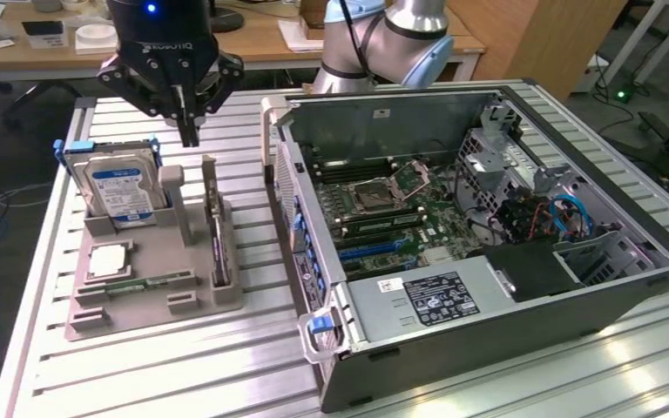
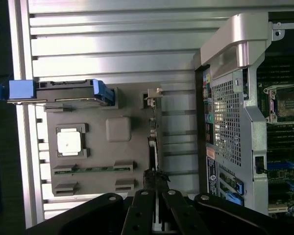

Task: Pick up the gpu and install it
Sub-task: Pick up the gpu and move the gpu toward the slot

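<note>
The gpu (image 1: 219, 239) stands on its long edge in a slot of the grey holder (image 1: 160, 306) on the table, at the exterior view's left of the open computer case (image 1: 613, 292). From the wrist, the gpu (image 2: 153, 147) shows edge-on as a thin dark strip on the holder (image 2: 95, 147). My gripper (image 1: 189, 132) hangs above the card, clear of it and pointing down. Its black fingertips sit together with nothing between them. In the wrist view my gripper (image 2: 154, 177) lines up with the card's edge.
A silver hard drive (image 1: 119, 192) with a blue label stands in the holder's far corner. A processor chip (image 1: 108, 259) lies flat on the holder and a green memory stick (image 1: 143, 283) stands on its long edge in it. The case's motherboard (image 1: 393, 218) is exposed. Its metal rear panel (image 2: 230, 122) rises beside the holder.
</note>
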Controlling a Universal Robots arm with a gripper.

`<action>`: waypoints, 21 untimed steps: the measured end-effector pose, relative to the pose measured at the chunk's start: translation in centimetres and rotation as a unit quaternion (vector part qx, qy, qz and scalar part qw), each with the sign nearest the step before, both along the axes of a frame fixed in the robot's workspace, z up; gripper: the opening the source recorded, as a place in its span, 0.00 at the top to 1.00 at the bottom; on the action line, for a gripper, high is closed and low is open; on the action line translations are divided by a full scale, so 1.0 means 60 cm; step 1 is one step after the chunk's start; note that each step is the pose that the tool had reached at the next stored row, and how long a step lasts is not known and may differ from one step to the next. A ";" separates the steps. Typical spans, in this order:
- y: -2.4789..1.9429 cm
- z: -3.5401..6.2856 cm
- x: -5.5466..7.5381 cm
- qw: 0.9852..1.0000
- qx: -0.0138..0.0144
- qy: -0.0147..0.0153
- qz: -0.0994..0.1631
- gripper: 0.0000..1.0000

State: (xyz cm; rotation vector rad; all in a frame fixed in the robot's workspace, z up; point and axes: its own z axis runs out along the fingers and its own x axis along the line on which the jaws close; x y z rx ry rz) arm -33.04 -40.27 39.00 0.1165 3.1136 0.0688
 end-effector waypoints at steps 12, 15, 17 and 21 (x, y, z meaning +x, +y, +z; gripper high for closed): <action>0.0003 -0.002 0.000 1.000 0.000 0.001 0.011 0.41; 0.0003 -0.006 0.000 1.000 0.000 0.001 0.026 0.41; 0.0022 -0.011 0.000 1.000 0.000 0.001 0.031 0.41; 0.0033 -0.022 0.000 0.999 0.001 0.001 0.033 0.41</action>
